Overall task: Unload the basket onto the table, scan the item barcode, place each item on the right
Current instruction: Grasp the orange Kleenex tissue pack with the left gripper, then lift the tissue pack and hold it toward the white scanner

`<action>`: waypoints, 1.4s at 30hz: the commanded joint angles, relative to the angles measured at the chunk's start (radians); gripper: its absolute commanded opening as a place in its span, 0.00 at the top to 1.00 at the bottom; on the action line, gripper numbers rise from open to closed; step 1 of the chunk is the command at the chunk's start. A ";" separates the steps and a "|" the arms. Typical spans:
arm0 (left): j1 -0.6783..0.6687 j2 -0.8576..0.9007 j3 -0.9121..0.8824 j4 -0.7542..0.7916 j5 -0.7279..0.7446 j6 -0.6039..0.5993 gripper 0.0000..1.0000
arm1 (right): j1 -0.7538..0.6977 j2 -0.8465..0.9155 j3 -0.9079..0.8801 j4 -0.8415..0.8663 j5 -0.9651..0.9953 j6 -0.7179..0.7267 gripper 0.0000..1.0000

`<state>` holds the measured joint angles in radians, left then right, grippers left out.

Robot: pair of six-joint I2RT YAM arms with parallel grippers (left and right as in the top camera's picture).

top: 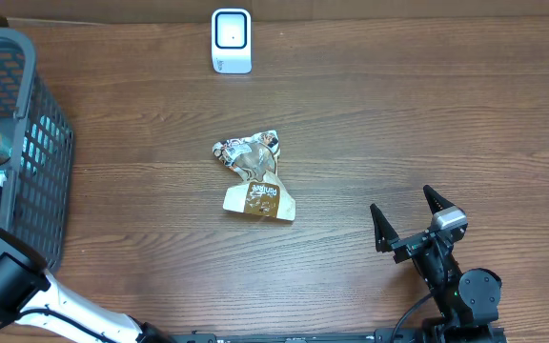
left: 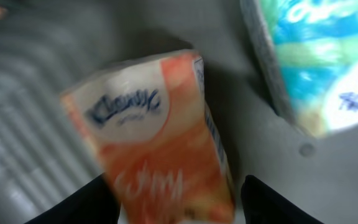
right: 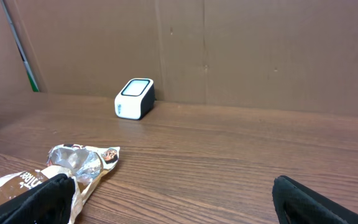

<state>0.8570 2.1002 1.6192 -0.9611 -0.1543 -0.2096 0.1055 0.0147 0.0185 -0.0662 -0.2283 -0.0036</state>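
The Kleenex pack (left: 154,143) lies tilted inside the grey basket (top: 36,143); the left gripper (left: 176,208) straddles its lower end, jaws apart, though the blur hides whether they press it; the right gripper (top: 400,200) stands wide open and empty, well apart from the scanner (top: 231,40).

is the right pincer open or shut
Open. Overhead, the right pincer has its two fingers spread in a wide V with nothing between them; its own wrist view shows them far apart too.
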 commanded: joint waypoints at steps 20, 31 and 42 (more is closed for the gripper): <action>-0.023 0.032 0.067 -0.092 0.000 0.026 0.96 | -0.002 -0.011 -0.011 0.005 0.007 -0.003 0.00; -0.065 -0.233 0.366 -0.235 0.323 0.003 0.96 | -0.002 -0.011 -0.011 0.005 0.006 -0.003 0.00; -0.342 -0.567 0.417 -0.325 0.475 0.057 0.96 | -0.002 -0.011 -0.011 0.005 0.006 -0.003 0.00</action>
<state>0.6147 1.5517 2.0377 -1.2541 0.2932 -0.1864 0.1055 0.0147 0.0185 -0.0650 -0.2283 -0.0040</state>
